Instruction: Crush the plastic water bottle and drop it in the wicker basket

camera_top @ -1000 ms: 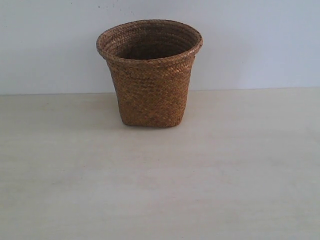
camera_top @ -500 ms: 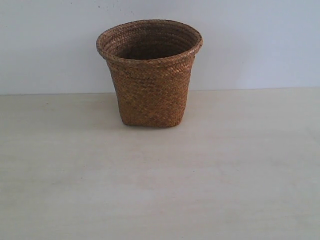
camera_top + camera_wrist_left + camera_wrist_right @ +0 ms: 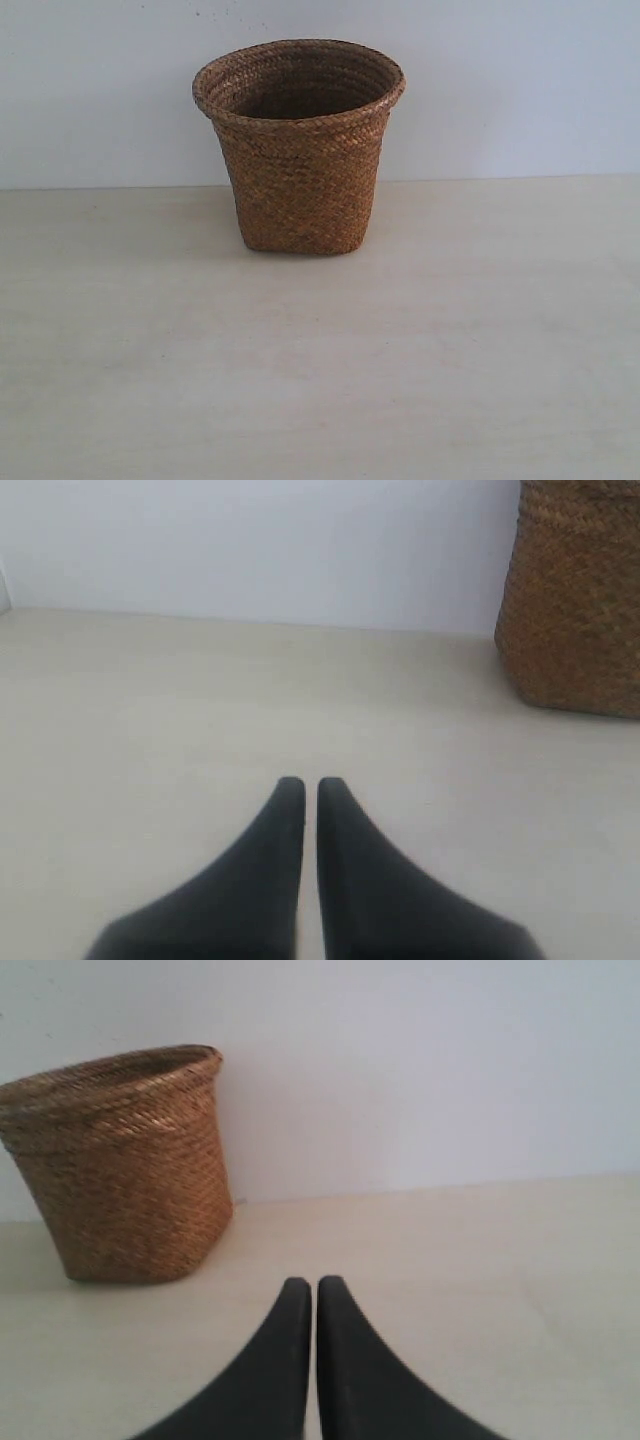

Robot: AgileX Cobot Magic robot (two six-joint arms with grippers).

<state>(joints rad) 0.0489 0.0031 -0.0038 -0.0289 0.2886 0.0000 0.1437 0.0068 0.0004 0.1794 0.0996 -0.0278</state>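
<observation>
The brown wicker basket (image 3: pixel 300 145) stands upright at the back middle of the pale table, near the wall. It also shows in the left wrist view as the basket (image 3: pixel 575 600) and in the right wrist view as the basket (image 3: pixel 125 1165). The plastic water bottle is out of view in every frame. My left gripper (image 3: pixel 311 783) is shut with nothing between its dark fingers, high over the table and well short of the basket. My right gripper (image 3: pixel 314 1283) is likewise shut and empty. Neither gripper shows in the exterior view.
The pale wooden table (image 3: pixel 320 360) runs back to a plain white wall (image 3: pixel 520 90). Apart from the basket, no object shows on the table.
</observation>
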